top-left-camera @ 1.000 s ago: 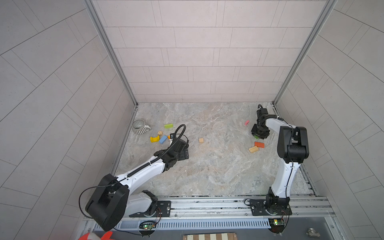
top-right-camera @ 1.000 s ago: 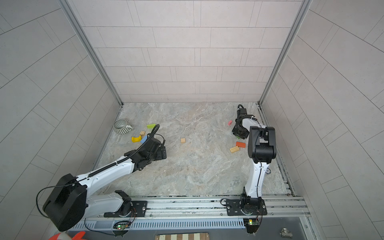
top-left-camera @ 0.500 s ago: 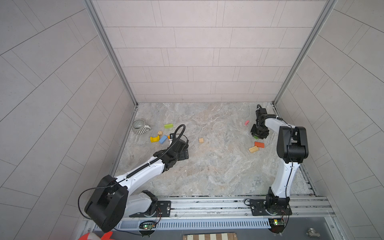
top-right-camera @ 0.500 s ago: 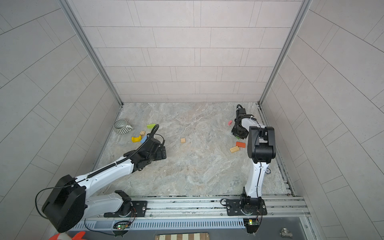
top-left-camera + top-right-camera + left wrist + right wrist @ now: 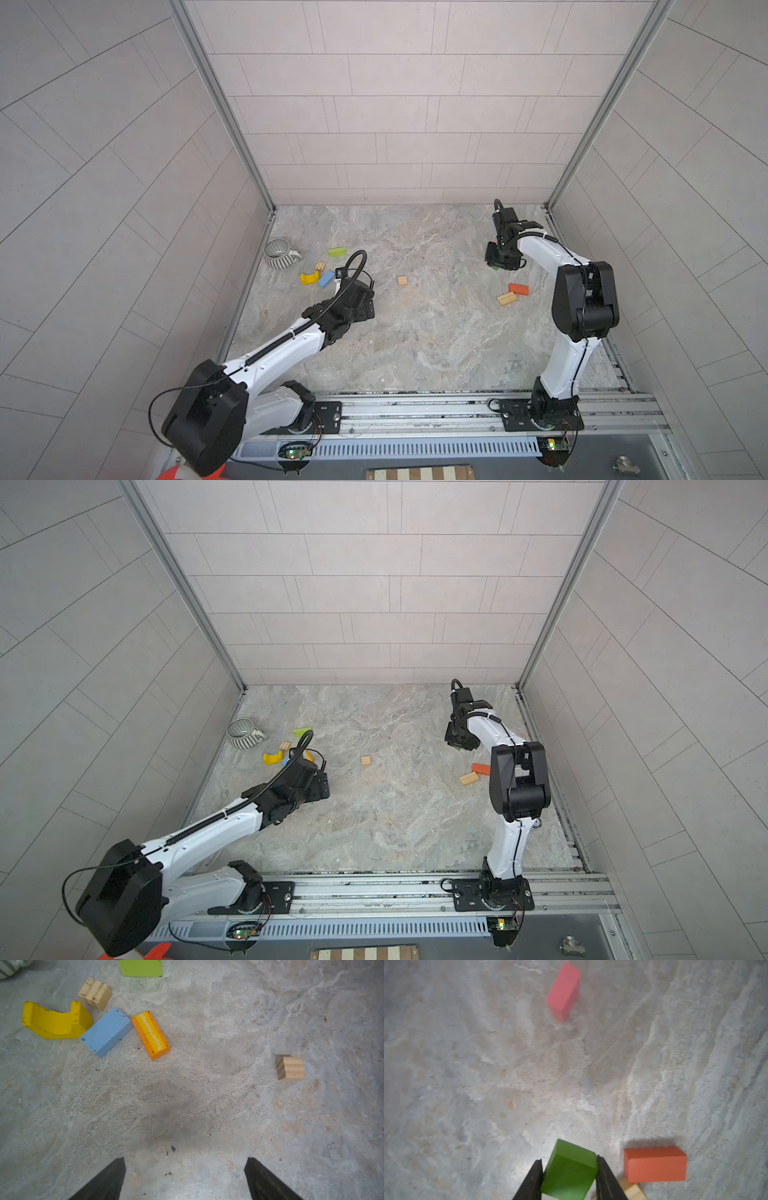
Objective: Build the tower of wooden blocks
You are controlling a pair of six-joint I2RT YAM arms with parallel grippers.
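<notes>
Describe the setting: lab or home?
Likely a lab robot cell: left arm and right arm bolted to a metal rail, tiled panel walls boxing them in, scattered toy blocks.

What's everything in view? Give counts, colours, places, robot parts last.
mug: 1, grey ribbed, far left
light green block: 1, lime, near the mug
arch: 1, yellow, left cluster
blue block: 1, blue, beside the arch
Supermarket block: 1, orange-yellow, beside the blue block
red-orange block: 1, red-orange, right side
pink block: 1, pink, right side
tan blocks: 3, plain wood; by the arch, alone mid-table, beside the red-orange block
dark green block: 1, green, in right tool's grip
left tool: 1, black, open over bare table
right tool: 1, black, shut on the dark green block
</notes>
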